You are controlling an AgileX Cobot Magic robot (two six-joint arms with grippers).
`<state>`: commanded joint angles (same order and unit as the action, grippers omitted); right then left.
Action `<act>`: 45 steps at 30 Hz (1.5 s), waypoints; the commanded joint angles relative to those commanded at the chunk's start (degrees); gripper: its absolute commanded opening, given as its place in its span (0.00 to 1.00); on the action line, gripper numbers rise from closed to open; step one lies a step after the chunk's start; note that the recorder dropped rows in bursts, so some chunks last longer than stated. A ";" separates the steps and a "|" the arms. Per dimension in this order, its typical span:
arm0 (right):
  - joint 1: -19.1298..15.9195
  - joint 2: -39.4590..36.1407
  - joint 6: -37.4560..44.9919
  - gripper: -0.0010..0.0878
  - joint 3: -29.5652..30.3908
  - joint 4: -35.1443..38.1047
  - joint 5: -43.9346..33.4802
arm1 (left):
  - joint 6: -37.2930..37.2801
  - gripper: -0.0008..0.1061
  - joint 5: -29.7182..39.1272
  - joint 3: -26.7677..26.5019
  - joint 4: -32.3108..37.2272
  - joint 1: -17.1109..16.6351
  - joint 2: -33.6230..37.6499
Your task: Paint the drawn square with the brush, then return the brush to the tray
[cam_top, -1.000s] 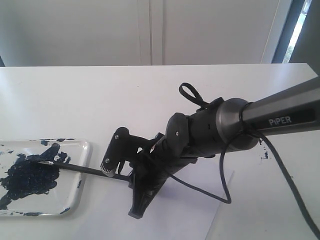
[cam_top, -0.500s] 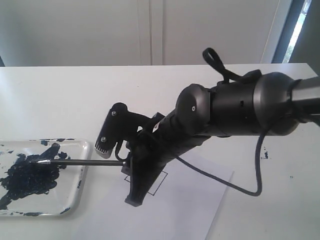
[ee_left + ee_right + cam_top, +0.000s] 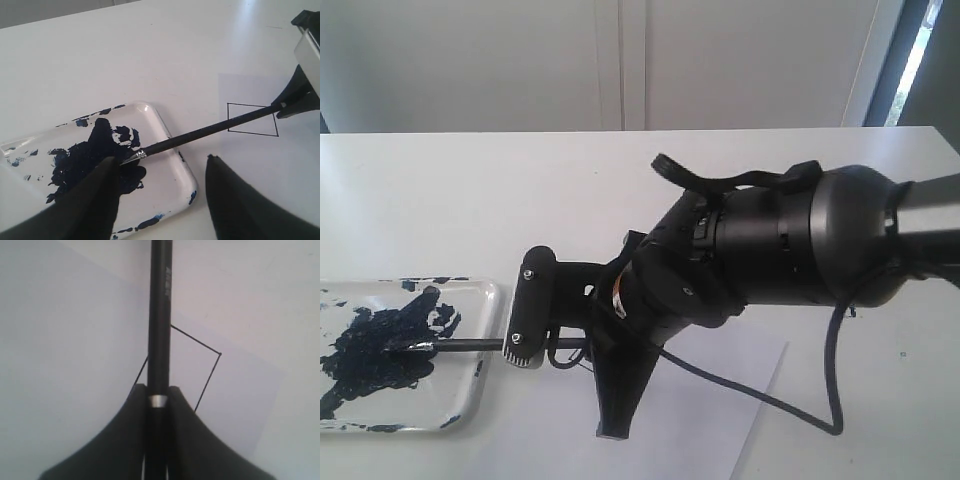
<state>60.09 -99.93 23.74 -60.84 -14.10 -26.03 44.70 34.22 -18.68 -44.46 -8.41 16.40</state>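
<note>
The brush (image 3: 470, 347) is a thin black stick lying almost level. My right gripper (image 3: 570, 350) is shut on its handle. Its silver band and tip (image 3: 131, 157) rest in the navy paint blotch on the white tray (image 3: 485, 300), at the left of the exterior view. The drawn square (image 3: 252, 120) is a thin black outline with no fill, under the brush handle. The right wrist view has the brush (image 3: 160, 315) running out from the closed right gripper (image 3: 159, 392) across the square (image 3: 187, 365). My left gripper (image 3: 160, 159) hangs open over the tray's corner (image 3: 187, 182), holding nothing.
The white paper sheet (image 3: 720, 410) lies under my right arm, whose bulk hides the square in the exterior view. A black cable (image 3: 790, 405) loops over the sheet. Small paint specks (image 3: 901, 353) dot the white table at the right.
My right wrist has turned and come up. The brush tip is still at the paint blotch. The square, visible half a second ago, is now covered by the arm.
</note>
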 joint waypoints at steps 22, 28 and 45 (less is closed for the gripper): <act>2.80 1.09 -8.71 0.01 0.00 -8.29 -3.70 | 0.00 0.53 0.11 0.00 -1.61 0.00 0.00; 2.80 2.48 4.30 0.01 0.00 7.23 -3.91 | 0.00 0.53 0.46 0.00 -1.91 0.00 0.00; 2.80 19.90 0.50 0.01 0.00 6.71 -12.53 | 3.61 0.54 9.60 -3.70 -5.23 0.00 1.05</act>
<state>62.89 -80.03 24.24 -60.84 -7.39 -38.56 48.30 43.83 -22.38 -49.68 -8.41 17.45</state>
